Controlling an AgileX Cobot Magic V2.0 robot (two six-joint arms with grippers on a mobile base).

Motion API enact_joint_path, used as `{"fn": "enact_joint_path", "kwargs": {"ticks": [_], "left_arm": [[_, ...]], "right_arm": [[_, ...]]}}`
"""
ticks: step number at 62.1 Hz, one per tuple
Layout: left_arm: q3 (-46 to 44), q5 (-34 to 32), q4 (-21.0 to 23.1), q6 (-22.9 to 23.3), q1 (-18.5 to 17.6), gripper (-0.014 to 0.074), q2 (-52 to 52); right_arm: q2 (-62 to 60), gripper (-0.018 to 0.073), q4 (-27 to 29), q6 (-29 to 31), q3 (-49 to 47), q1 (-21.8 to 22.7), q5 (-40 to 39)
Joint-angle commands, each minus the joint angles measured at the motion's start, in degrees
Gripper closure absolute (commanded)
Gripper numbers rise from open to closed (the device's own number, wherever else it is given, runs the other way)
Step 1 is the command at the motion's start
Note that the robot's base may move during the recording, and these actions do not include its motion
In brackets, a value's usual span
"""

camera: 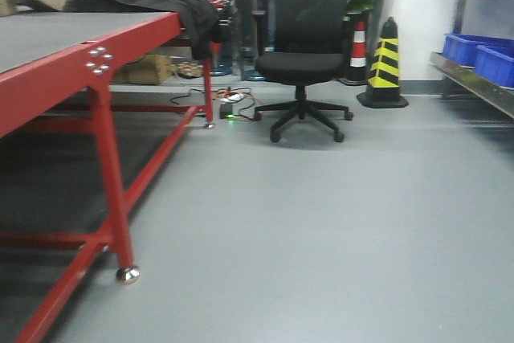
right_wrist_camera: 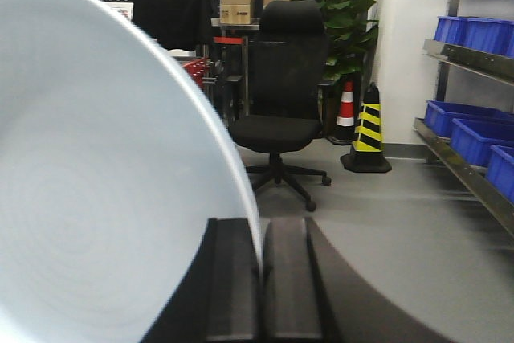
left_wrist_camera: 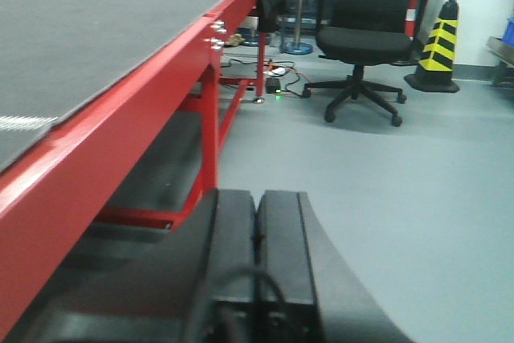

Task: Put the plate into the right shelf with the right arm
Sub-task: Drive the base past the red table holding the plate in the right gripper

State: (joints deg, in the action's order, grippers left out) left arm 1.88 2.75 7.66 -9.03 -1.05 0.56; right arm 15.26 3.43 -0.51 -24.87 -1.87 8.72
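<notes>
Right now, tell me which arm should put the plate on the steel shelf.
Right. The right tool grips the plate by its rim, and the shelf with blue bins stands to its right. The left tool is shut, empty, beside the red table.

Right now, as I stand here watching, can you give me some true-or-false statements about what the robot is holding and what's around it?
1. The right gripper pinches a white plate by its rim. True.
2. The plate lies on the shelf among the blue bins. False: it is in the gripper, and the shelf stands off to the right.
3. The left gripper carries a cup. False: its fingers are closed together on nothing.
4. A black office chair stands on the floor ahead. True.
5. A yellow-and-black cone stands near the chair. True.
</notes>
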Motion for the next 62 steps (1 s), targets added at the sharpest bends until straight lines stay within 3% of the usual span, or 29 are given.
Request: {"fn": "enact_joint_path", "kwargs": {"ticks": [1, 62], "left_arm": [[0.59, -5.16, 0.47, 0.40, -0.11, 0.0724, 0.59], [0.59, -5.16, 0.47, 0.40, -0.11, 0.0724, 0.59]], "right_arm": [[0.55, 0.0508, -0.47, 0.51, -1.56, 0.42, -5.66], [0.55, 0.0508, -0.47, 0.51, -1.56, 0.42, -5.66]]}}
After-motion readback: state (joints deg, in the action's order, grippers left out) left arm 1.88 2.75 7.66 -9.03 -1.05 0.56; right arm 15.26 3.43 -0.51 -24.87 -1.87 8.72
